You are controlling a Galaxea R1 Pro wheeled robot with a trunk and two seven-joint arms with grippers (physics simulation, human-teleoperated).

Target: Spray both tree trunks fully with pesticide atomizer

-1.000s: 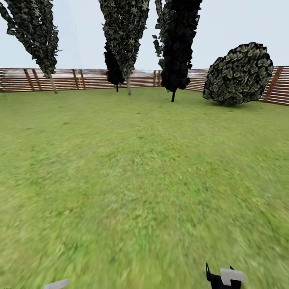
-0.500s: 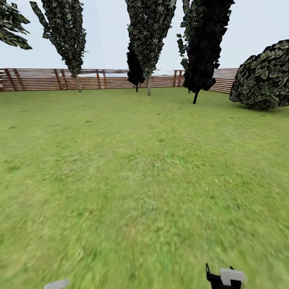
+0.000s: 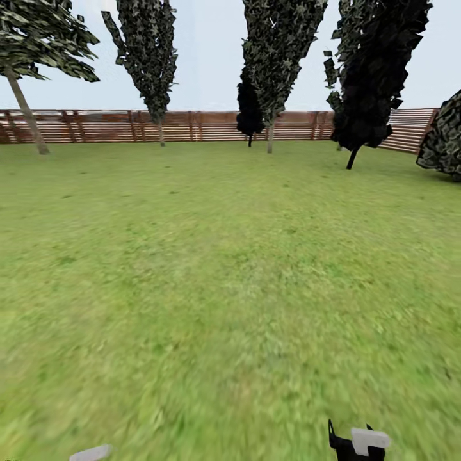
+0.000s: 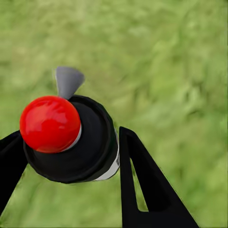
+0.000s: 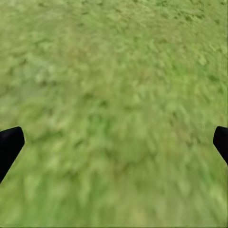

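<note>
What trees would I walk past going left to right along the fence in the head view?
Leaning pale-trunked tree → tall narrow leafy tree → small black tree → tall leafy tree → big black tree → round bush.

Flat bright daylight, no cast shadows; near grass point(image 3: 230, 358) smeared and blurry.
</note>
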